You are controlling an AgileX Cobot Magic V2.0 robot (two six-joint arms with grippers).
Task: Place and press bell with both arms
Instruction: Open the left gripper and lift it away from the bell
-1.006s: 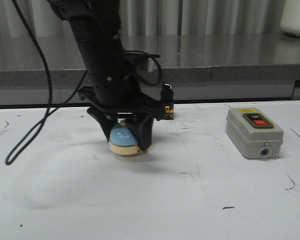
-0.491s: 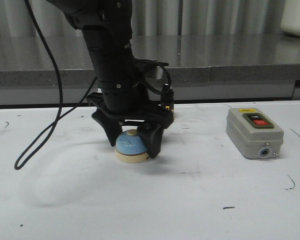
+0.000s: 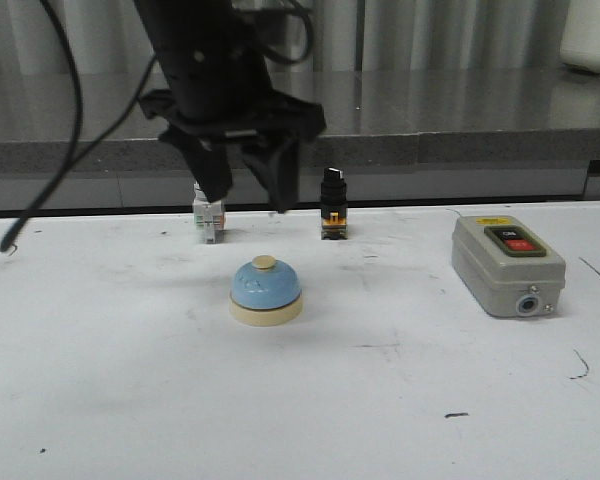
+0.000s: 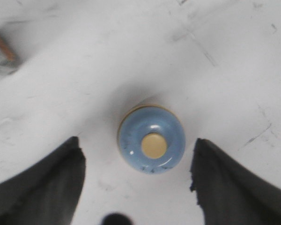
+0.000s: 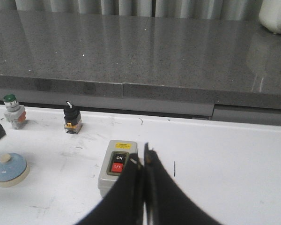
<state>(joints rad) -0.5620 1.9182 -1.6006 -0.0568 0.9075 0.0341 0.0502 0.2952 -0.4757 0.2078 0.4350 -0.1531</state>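
Observation:
The light-blue bell [image 3: 266, 291] with cream base and cream button stands upright on the white table, left of the middle. My left gripper [image 3: 245, 190] hangs open and empty straight above it, well clear. In the left wrist view the bell [image 4: 151, 145] lies between and beyond the two spread black fingers [image 4: 47, 187]. My right gripper [image 5: 142, 161] is shut and empty, its tips over the table beside the grey switch box [image 5: 117, 165]. The bell shows at the edge of the right wrist view [image 5: 8, 169]. The right arm is out of the front view.
A grey switch box [image 3: 506, 263] with black and red buttons sits at the right. A green-capped push button [image 3: 209, 217] and a black knob switch [image 3: 332, 203] stand at the table's back edge. A dark grey counter [image 3: 430, 110] runs behind. A black cable [image 3: 40, 160] hangs at the left.
My left gripper has let go of the bell and risen straight up. The bell stays on the table where it was set.

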